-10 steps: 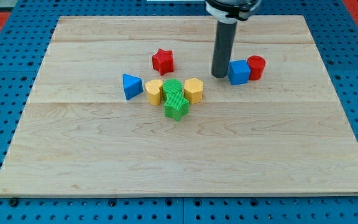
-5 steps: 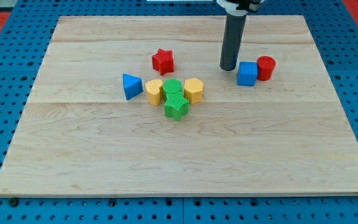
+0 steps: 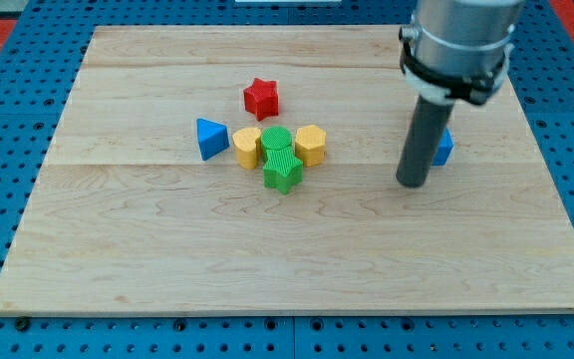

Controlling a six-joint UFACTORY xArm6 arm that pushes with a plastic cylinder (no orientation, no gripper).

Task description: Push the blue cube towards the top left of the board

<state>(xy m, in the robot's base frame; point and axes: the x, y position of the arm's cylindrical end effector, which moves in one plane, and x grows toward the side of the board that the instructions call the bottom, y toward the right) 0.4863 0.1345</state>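
Now my tip (image 3: 412,183) sits low and left of the blue cube (image 3: 443,148), which the rod mostly hides; it holds nothing.

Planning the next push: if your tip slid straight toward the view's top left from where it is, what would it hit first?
Probably the yellow block on the cluster's right; the board looks clear between it and my tip, though depth is uncertain.

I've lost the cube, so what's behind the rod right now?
Only a sliver of the blue cube shows at the rod's right edge. My tip sits below it. The red cylinder is not visible.
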